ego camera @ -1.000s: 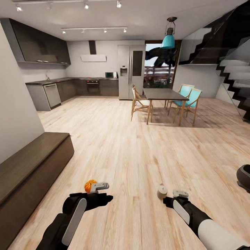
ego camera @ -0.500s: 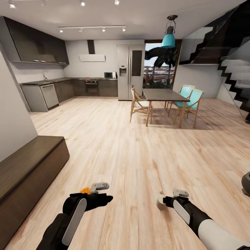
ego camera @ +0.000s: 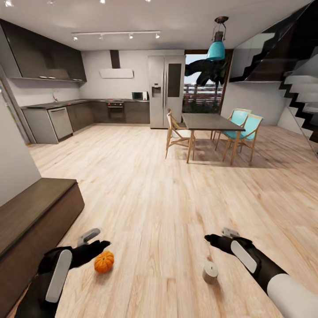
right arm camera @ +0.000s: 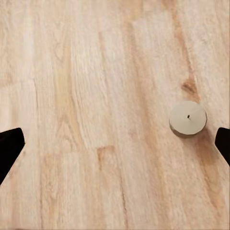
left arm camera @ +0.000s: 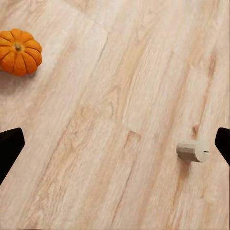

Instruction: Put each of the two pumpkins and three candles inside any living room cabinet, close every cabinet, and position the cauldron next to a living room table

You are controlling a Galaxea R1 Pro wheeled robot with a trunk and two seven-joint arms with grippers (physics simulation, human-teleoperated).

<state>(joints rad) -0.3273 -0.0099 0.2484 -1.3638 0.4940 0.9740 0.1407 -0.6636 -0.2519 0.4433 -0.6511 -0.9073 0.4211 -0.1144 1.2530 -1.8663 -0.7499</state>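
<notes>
A small orange pumpkin (ego camera: 104, 261) sits on the plank floor just in front of my left gripper (ego camera: 96, 240), apart from its fingers. The left wrist view has the pumpkin (left arm camera: 19, 51) off to one side and a candle (left arm camera: 192, 151) near one fingertip, with the left gripper (left arm camera: 115, 143) open and nothing in it. A beige candle (ego camera: 210, 271) stands upright on the floor near my right gripper (ego camera: 218, 235). Seen from above in the right wrist view, the candle (right arm camera: 188, 118) stands on the floor below the wide-open right gripper (right arm camera: 115, 143), nearer one fingertip. The dark-brown cabinet (ego camera: 31, 212) runs along the left, its front shut.
A dining table (ego camera: 211, 120) with wooden and teal chairs stands ahead across open floor. Grey kitchen units (ego camera: 57, 121) and a fridge (ego camera: 166, 90) line the back wall. Stairs (ego camera: 304, 101) rise at the right.
The whole view has shifted, so the camera moved; the cauldron left the right edge. The pumpkin and candle now lie nearer in the picture. My left arm sits further left.
</notes>
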